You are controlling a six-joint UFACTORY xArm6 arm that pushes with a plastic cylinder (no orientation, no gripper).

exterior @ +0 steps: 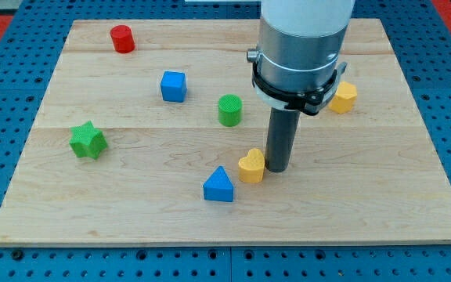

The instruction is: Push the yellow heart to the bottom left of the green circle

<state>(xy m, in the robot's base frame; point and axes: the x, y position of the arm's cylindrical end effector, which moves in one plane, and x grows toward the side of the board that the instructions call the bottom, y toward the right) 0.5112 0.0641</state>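
Note:
The yellow heart lies on the wooden board, below and slightly right of the green circle. My tip stands right against the heart's right side. The rod rises from there to the grey and white arm at the view's top. The heart's left edge is close to the blue triangle.
A blue cube lies left of the green circle. A red cylinder is at the top left. A green star is at the left. A yellow hexagon block sits right of the arm. The board rests on a blue pegboard.

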